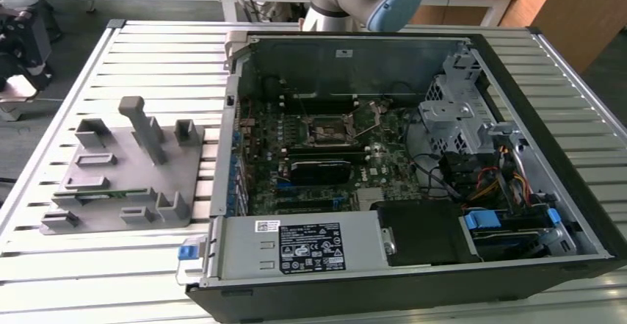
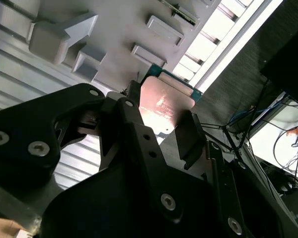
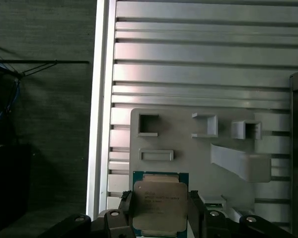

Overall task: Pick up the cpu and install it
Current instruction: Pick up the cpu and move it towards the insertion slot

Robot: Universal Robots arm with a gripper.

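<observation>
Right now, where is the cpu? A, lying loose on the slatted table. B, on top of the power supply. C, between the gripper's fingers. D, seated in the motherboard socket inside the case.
C: in the first wrist view the cpu sits clamped between the two fingers of the gripper, with the grey holder plate behind it.
</observation>
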